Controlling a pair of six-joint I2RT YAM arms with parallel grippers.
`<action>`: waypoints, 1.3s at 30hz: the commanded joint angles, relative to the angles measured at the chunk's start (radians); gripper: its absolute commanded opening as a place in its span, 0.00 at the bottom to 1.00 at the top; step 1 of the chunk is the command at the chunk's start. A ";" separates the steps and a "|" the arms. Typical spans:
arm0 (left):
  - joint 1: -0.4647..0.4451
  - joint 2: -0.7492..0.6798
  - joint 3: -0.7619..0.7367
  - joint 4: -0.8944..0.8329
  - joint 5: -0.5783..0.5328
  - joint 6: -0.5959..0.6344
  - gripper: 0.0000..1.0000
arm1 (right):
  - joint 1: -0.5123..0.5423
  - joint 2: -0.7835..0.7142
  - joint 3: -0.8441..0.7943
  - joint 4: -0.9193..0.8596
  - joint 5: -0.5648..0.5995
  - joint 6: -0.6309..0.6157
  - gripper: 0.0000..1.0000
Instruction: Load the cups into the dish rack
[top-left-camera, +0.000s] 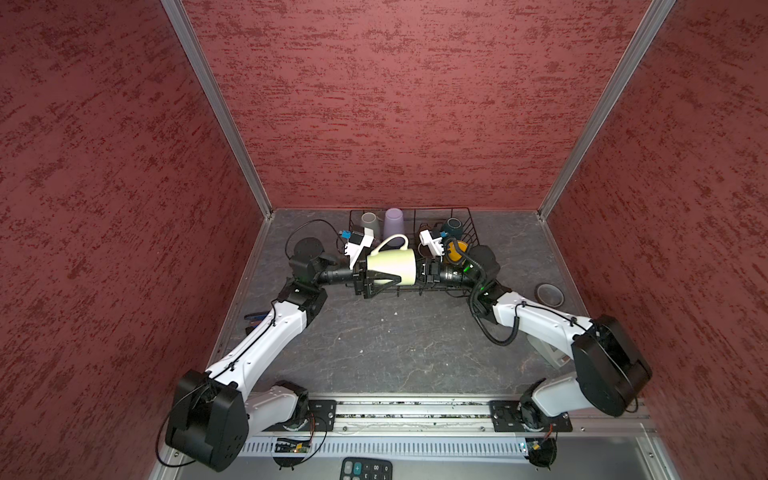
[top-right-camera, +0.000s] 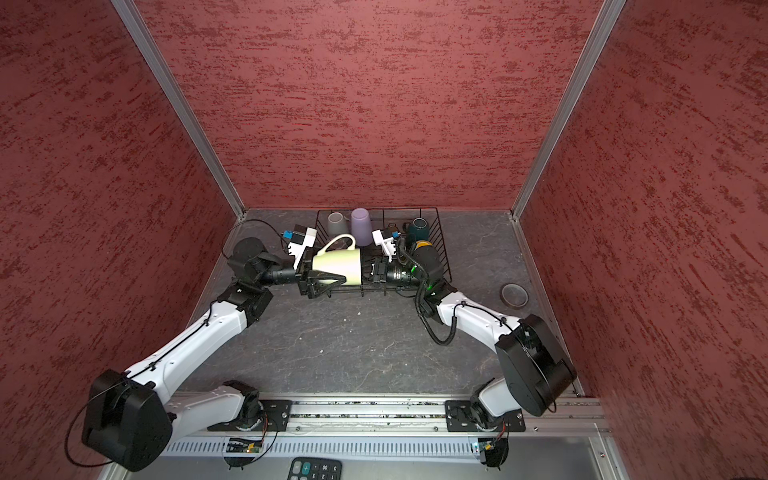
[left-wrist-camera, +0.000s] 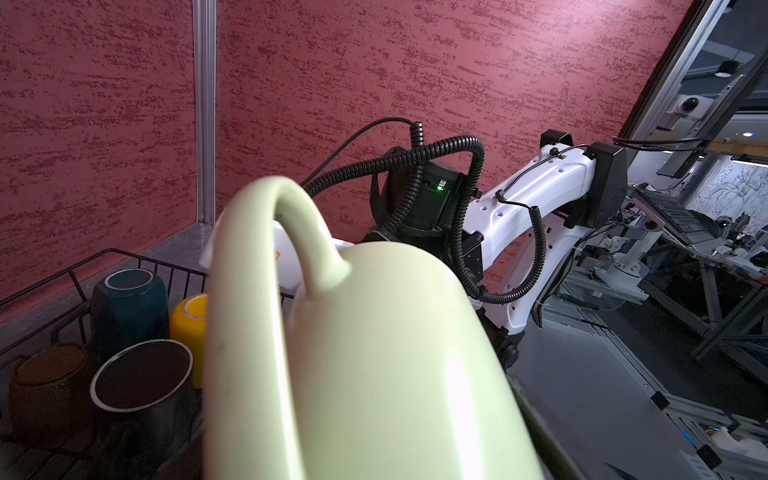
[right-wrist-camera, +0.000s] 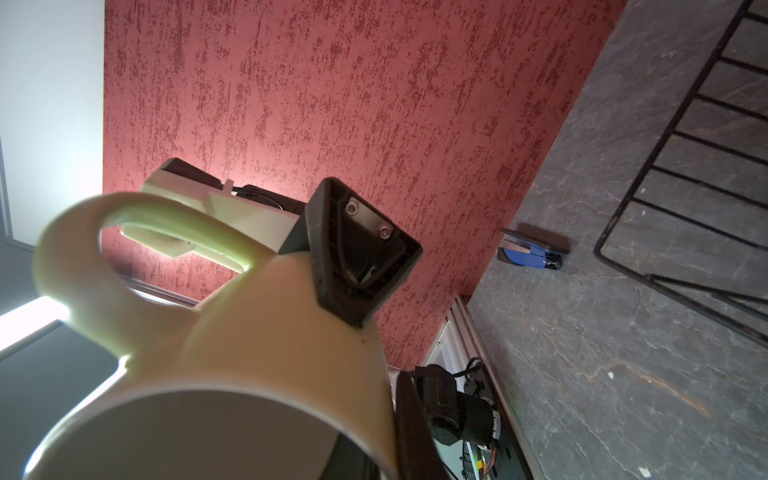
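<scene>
A pale-green mug (top-left-camera: 390, 266) (top-right-camera: 336, 266) hangs on its side, handle up, over the front edge of the dish rack (top-left-camera: 469, 224) (top-right-camera: 440, 232). My left gripper (top-left-camera: 386, 270) clamps the mug's body from the left with wide jaws; one of its fingers (right-wrist-camera: 353, 257) presses on the wall. From the right, my right gripper (top-left-camera: 419, 270) is shut on the rim at the mug's mouth (right-wrist-camera: 249, 395). Inside the rack stand a grey mug (top-left-camera: 370, 222), a lilac tumbler (top-left-camera: 394, 222), a teal mug (left-wrist-camera: 129, 307), a yellow mug (left-wrist-camera: 189, 320), a black mug (left-wrist-camera: 141, 374) and a brown mug (left-wrist-camera: 50, 386).
A grey ring (top-left-camera: 549, 294) lies on the slate table right of the rack. A small blue object (right-wrist-camera: 534, 253) sits by the left wall. A calculator (top-left-camera: 365, 469) lies at the near edge. Red walls close in three sides.
</scene>
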 joint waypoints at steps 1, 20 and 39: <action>-0.027 -0.008 0.054 0.006 -0.022 0.006 0.00 | 0.063 0.009 0.037 -0.049 -0.001 -0.016 0.07; 0.062 -0.063 0.081 -0.043 -0.062 -0.017 0.00 | 0.026 -0.016 0.062 -0.177 0.046 -0.088 0.41; 0.007 0.141 0.446 -0.775 -0.570 0.157 0.00 | -0.234 -0.381 0.209 -1.172 0.637 -0.810 0.99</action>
